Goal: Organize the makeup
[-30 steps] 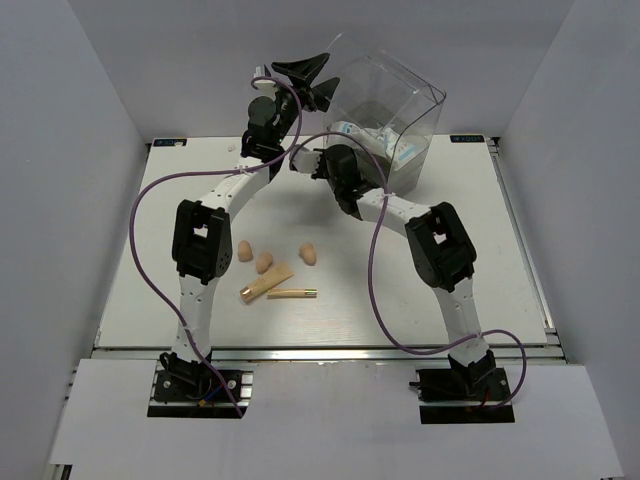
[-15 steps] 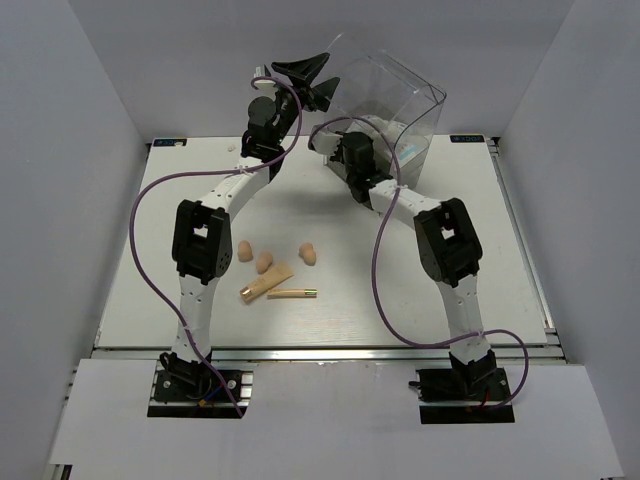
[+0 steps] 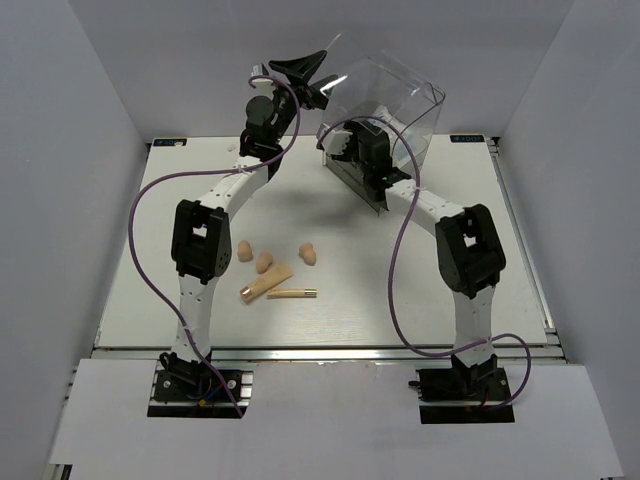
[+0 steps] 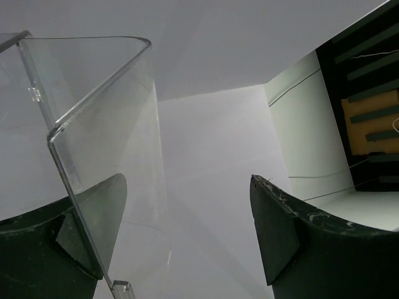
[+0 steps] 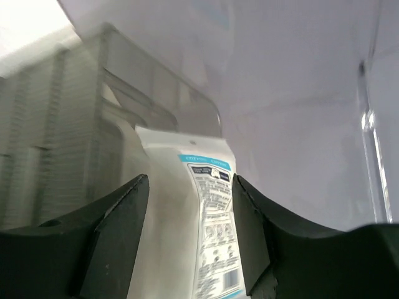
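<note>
Packet [image 5: 209,224], white with blue print, fills the gap between the fingers of my right gripper [image 5: 190,187]. Its long axis runs straight ahead of me, along the fingers and into the clear box [image 3: 400,105]. Everything hangs on that line: the packet's far end is already inside the box's open mouth, so the way in is forward. I cannot tell whether my fingers are pinching the packet or only flanking it, because its edges sit right against them.

My left gripper [image 4: 187,180] is spread wide at the box's upper corner on the side away from my right arm. One thin clear wall [image 4: 106,124] stands between its fingers, close to one of them, and nothing is clamped.

Three peach sponges [image 3: 264,262], the beige tube [image 3: 266,284] and the gold stick [image 3: 292,293] lie on the desk [image 3: 450,280], well apart from the box and nearer my left arm's side.

From above, my right arm covers the box's mouth, but the packet can still be seen through the clear wall. I cannot find a fourth sponge or a second packet, and glare on the clear walls hides the box's floor.
</note>
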You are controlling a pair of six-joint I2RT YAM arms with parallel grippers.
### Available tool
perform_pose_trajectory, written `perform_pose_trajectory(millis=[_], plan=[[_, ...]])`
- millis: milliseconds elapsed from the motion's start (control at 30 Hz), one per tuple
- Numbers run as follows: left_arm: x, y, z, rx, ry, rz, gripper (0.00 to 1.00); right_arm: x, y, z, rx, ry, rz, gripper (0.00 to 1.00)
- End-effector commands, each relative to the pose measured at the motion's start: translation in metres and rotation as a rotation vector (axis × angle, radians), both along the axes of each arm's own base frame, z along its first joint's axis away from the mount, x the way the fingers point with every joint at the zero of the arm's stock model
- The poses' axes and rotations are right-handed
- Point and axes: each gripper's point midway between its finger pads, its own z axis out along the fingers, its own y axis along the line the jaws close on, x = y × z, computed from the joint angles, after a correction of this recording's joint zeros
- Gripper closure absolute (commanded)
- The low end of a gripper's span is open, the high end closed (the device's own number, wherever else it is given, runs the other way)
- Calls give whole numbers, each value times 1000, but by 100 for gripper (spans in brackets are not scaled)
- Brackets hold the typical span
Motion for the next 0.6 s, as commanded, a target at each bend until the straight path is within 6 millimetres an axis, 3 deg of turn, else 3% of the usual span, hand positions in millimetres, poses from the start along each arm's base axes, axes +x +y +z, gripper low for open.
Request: perform_pose_trajectory(millis=[0, 67, 233, 333, 467, 567], plan=[[-18, 16, 54, -52, -117, 17, 10, -31, 43, 29, 95, -6, 214, 39], [-19, 15, 57, -54, -121, 16, 10, -49, 60, 22, 78, 30, 344, 40], [-19, 15, 57, -51, -119, 17, 10, -86, 75, 2, -16, 127, 523, 46], [-18, 16, 56, -50, -116, 18, 10, -101, 78, -8, -40, 153, 581, 62], [-17, 15, 54, -49, -109, 15, 10, -150, 88, -16, -65, 203, 788, 100], [-17, 14, 51, -48, -103, 12, 10, -194, 86, -39, -111, 331, 939, 100]])
